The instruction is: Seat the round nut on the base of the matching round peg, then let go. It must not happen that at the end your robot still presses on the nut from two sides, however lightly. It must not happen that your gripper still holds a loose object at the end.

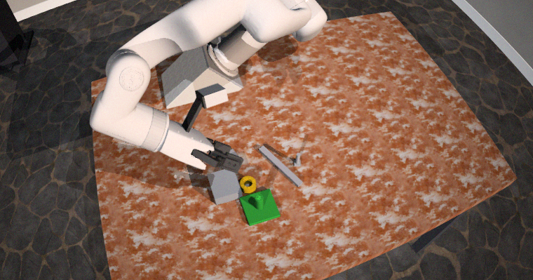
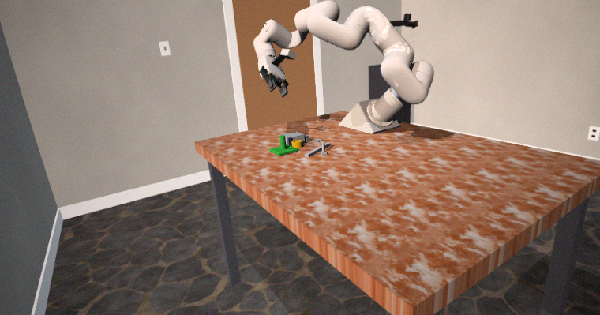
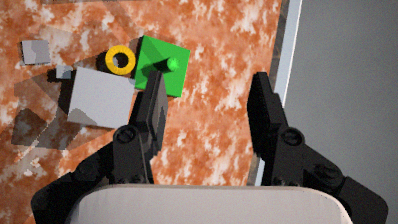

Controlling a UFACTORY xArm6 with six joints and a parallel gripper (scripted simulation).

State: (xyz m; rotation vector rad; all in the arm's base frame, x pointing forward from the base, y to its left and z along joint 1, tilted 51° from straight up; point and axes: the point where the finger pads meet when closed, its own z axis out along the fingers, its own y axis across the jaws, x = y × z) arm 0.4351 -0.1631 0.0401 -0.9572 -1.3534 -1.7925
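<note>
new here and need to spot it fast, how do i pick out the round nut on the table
Look at the cluster of small parts near the table edge below the gripper. Find the green base with its upright peg; the round nut lies flat beside it, next to a grey block. It is the only yellow ring.

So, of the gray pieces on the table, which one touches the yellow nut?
The large gray block, directly left of the yellow nut in the top view. The long gray bar and the small gray peg lie apart, further right.

A plain domestic-looking room is showing: grey walls [image 2: 104, 103] with white skirting [image 2: 134, 193], a brown door [image 2: 272, 52], wall sockets [image 2: 593, 133] and dark stone flooring [image 2: 147, 266].
</note>
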